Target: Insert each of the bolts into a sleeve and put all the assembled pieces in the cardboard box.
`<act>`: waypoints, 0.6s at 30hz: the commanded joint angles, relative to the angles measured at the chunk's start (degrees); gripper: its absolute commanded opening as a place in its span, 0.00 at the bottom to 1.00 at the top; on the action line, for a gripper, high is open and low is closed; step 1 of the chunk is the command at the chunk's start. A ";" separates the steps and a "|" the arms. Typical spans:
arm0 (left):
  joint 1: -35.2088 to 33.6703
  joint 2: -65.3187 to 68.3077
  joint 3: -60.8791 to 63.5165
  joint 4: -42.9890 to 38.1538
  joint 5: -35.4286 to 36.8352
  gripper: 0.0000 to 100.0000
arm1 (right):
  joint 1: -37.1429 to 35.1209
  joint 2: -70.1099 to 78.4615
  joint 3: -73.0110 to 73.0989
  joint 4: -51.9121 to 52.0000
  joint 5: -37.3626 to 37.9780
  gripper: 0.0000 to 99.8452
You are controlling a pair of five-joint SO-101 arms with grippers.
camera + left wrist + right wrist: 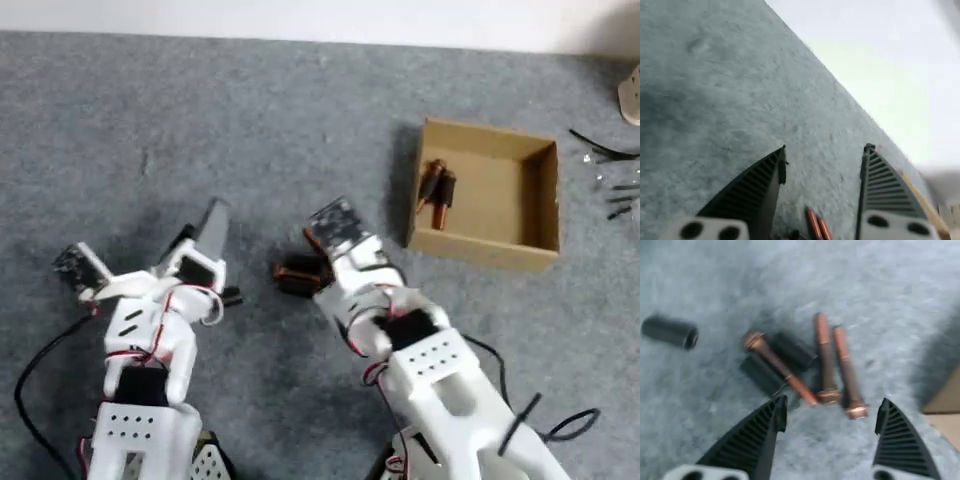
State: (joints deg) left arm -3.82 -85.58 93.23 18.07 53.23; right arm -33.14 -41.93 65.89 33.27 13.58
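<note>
1. Ribbed black fingers (755, 440) of the right claw (834, 402) are spread wide and empty, poised just above the loose parts.
2. Three copper-coloured bolts (824, 357) lie on the grey, felt-like bench (300, 120). Two rest side by side with their long axes nearly parallel and their flanged heads toward the claw.
3. The slanted bolt (780, 367) lies diagonally over two of the sleeves (792, 350), with its round head pointing away from the claw.
4. These sleeves are short, smooth, dark cylinders. A lone sleeve (670, 331) lies on its side well apart, with one open end showing.
5. The left claw (825, 147) is also spread and grips nothing, tilted over bare felt to the left of the parts.
6. The cardboard box (480, 248) is square, brown and open-topped, near the right claw and to the right of it. Assembled pieces (436, 190) lie against its left inner wall.
7. Wide bare felt stretches left and far. Thin black ties (612, 185) are scattered by the right edge.
</note>
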 commanded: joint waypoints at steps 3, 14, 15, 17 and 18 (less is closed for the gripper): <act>-2.33 0.04 -3.47 0.18 1.93 0.23 | -2.68 11.38 -7.78 -3.47 2.29 0.25; -2.42 0.04 -3.82 0.26 1.93 0.23 | -2.95 29.49 -21.58 -3.56 5.98 0.25; -2.42 0.04 -3.91 0.26 1.93 0.23 | -2.95 30.55 -21.67 -3.56 6.07 0.25; -2.42 0.04 -3.91 0.26 1.93 0.23 | -2.95 32.48 -21.67 -3.56 6.24 0.25; -2.24 0.04 -3.91 0.26 1.93 0.23 | -2.95 33.36 -21.67 -3.56 6.24 0.25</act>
State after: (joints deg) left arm -5.85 -85.58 93.23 18.07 54.73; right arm -35.52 -10.11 46.55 31.16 18.86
